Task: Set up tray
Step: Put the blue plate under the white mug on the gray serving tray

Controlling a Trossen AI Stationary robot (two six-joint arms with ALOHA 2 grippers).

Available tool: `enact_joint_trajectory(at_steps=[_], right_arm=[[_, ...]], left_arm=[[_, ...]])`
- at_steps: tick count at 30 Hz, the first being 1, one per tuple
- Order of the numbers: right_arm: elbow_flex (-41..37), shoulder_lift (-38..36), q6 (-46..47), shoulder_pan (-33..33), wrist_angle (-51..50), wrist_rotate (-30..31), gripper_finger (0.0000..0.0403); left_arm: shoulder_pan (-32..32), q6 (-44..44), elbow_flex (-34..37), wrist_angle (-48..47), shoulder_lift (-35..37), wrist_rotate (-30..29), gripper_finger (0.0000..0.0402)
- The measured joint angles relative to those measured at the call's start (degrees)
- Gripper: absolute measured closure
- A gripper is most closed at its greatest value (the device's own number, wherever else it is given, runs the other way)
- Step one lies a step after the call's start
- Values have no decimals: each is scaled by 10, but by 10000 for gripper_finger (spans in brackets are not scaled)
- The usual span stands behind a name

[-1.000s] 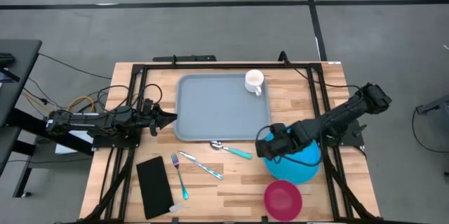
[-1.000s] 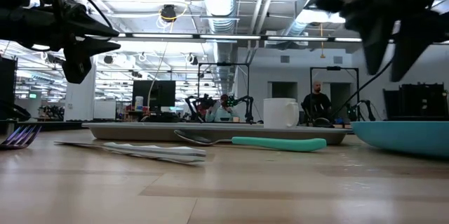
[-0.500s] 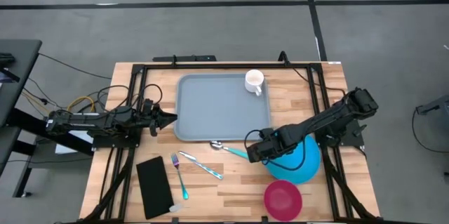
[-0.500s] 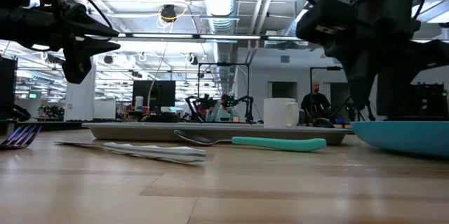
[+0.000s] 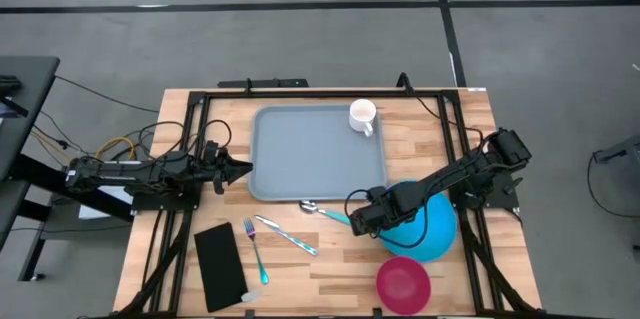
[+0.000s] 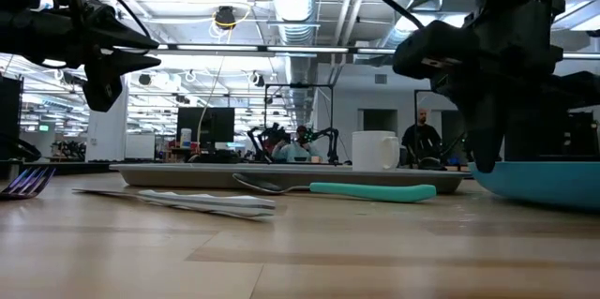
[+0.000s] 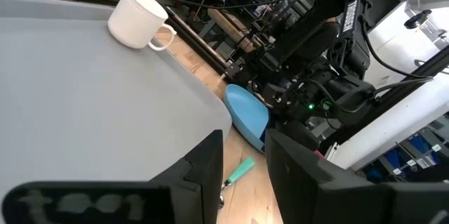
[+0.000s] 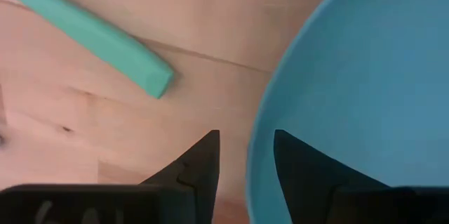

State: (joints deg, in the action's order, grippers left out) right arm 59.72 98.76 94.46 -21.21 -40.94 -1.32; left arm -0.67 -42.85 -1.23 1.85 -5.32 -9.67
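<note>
The tray [image 5: 315,154] lies on the far half of the wooden bench [image 5: 330,269], its long axis running across the bench from the left arm's side toward the right arm's side. It holds one thing, a white mug [image 5: 362,116], which stands upright in the tray's far corner on the right arm's side; the rest of the tray's floor is bare. A spoon with a teal handle [image 5: 330,212] lies just off the tray's near rim, its bowl touching or almost touching that rim. Nearer than the tray lie a knife [image 5: 287,236], a fork [image 5: 254,251] and a black napkin [image 5: 219,265]. A blue bowl [image 5: 425,227] sits beside the tray's near corner on the right arm's side, and a pink bowl [image 5: 403,283] sits beyond the blue one from the tray; nothing shows in either.

The left claw [image 5: 238,170] hovers just beside the tray's short edge, pointing in over it, with its fingers [image 7: 203,175] parted and holding nothing. The right claw [image 5: 362,221] is low at the blue bowl's edge nearest the spoon, just off the tray's near corner. Its fingers [image 8: 200,164] are apart, one on each side of the bowl's rim, and whether they touch it cannot be told.
</note>
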Motion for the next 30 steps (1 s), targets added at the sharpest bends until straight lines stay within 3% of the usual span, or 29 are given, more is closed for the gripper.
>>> enact_joint_trajectory(at_steps=[11,19,30], right_arm=[[0,-3,1,0,-23,6,395],[3,-3,18,0,-27,12,397],[96,-2,13,4,-183,38,400]], left_arm=[[0,0,0,0,0,-1,306],[0,1,0,0,0,-1,306],[0,2,0,0,0,-2,306]])
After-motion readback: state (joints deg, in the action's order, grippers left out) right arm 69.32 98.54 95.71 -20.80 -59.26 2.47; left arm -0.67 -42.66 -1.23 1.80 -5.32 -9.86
